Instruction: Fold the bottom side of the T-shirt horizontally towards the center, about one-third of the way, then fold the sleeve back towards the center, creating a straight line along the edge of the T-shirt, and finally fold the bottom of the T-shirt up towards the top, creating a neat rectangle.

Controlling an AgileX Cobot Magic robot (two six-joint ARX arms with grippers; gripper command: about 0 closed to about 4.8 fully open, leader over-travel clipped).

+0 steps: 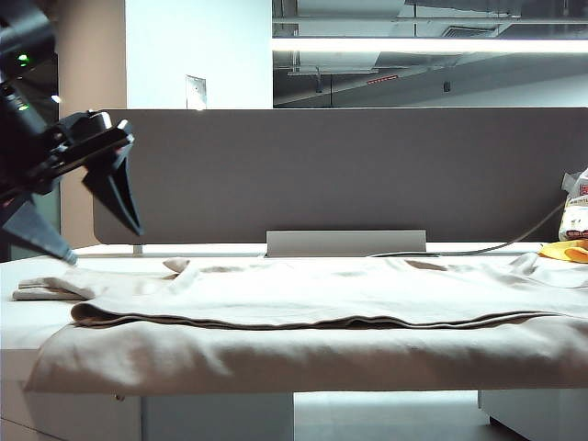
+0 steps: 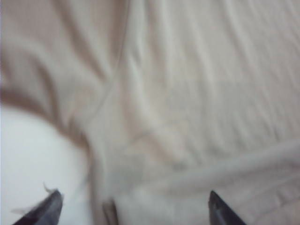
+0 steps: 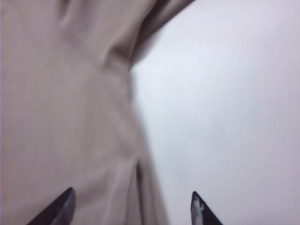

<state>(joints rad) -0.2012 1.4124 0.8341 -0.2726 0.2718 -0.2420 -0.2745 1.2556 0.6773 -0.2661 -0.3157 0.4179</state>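
T-shirt cut off at right edge, wrist views blurred — end effector tips only

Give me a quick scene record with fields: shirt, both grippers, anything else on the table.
T-shirt: pale beige, spread across the white table, one layer folded over, front part hanging over the table edge
left gripper: open, above the shirt's left end, holding nothing
right gripper: open, over the shirt's edge and bare table, holding nothing
other: white-and-yellow printed bag at far right

A grey partition panel stands behind the white surface. Above it run a bright ceiling light strip and exposed ducts; a pale wall stands left.
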